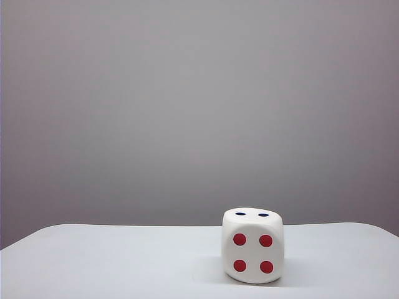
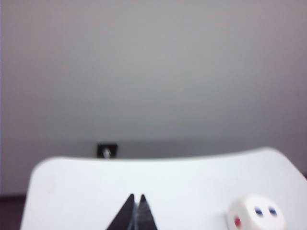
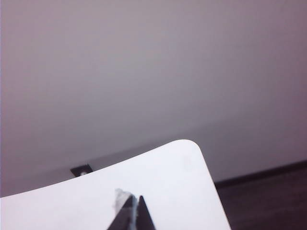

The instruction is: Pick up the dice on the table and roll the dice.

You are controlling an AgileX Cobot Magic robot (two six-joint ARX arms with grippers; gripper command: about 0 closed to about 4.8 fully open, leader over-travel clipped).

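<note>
Exterior view: white rounded cube dice [image 1: 252, 245] sits square on matte white surface [image 1: 112, 261], four red pips facing camera, two blue up. Left gripper [image 2: 135, 197] and right gripper [image 3: 135, 197] hover apart from it, jaws closed, empty.

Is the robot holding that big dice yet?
No, the dice sits alone on the table; the left tool and right tool are shut and empty.

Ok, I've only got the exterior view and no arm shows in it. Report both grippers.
Observer: The left gripper is over the plain matte white tabletop, fingers shut, holding nothing.
Operator: Give me the die from there.
Observer: The large white rounded cube die sits off to the side of those fingers, apart from them, with a red pip on one side face.
Operator: Now the right one.
Observer: The right gripper is shut too, empty, over the tabletop toward a rounded corner; the die is outside its view.
</note>
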